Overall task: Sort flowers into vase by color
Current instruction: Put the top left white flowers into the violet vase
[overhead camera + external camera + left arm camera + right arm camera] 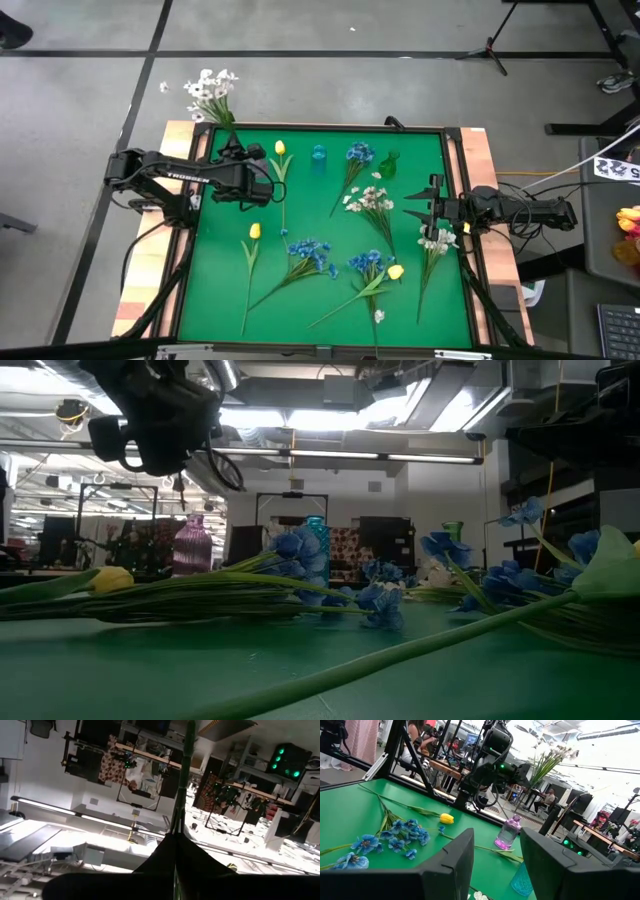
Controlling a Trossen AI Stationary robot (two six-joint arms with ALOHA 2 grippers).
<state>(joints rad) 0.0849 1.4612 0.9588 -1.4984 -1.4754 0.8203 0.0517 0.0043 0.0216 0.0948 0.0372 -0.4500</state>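
Green counter: flowers scattered mid-frame. I've got the left tool upper left, clamped on the white spray, lifted. Next: drop its stem into the purple vase. Right tool idle, fingers apart.

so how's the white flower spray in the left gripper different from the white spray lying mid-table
The white spray in the left gripper is lifted, blossoms reaching past the table's far edge; the mid-table white spray lies flat on the green mat. The left gripper is clamped on the first one's stalk; nothing touches the second. Both have small white blossoms on thin green stalks.
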